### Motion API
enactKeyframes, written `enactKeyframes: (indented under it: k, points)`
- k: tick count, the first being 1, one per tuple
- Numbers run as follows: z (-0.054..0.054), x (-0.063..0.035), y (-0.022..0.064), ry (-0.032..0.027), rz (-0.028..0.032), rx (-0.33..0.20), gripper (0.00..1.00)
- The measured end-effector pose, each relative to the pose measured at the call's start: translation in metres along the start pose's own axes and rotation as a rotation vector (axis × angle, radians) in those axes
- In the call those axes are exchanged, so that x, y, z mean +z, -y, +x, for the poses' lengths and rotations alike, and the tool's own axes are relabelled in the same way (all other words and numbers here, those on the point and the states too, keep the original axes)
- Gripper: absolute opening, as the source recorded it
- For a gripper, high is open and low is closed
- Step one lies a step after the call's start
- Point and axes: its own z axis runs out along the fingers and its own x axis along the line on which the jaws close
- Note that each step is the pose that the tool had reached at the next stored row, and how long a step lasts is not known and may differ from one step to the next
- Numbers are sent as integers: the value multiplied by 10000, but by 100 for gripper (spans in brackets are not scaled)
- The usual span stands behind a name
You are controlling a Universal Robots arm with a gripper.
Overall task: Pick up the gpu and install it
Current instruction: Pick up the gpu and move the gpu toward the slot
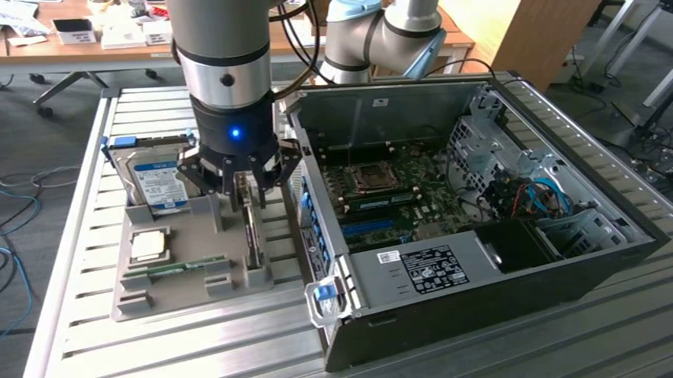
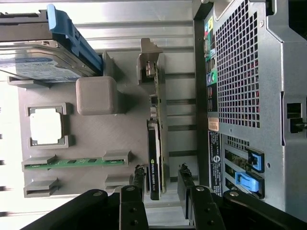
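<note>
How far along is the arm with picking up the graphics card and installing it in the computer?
Done: the open gripper straddles the gpu, lined up for a grasp. In hand: nothing; the jaws are not closed, and the gpu stands on edge in the gray tray. Left: gripping, lifting and seating it in the open computer case, whose motherboard carries no card yet.

Robotics lab or workshop
A robot arm (image 1: 223, 47) over a slatted metal table (image 1: 210, 339) bearing an opened computer case (image 1: 526, 291); cluttered desks (image 1: 42, 49) behind
</note>
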Motion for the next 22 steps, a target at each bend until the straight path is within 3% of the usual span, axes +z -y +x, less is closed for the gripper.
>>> enactKeyframes:
  k: [13, 22]
  points:
    - [4, 171, 9, -1, 1, 0, 42]
    - [5, 206, 10, -2, 1, 0, 42]
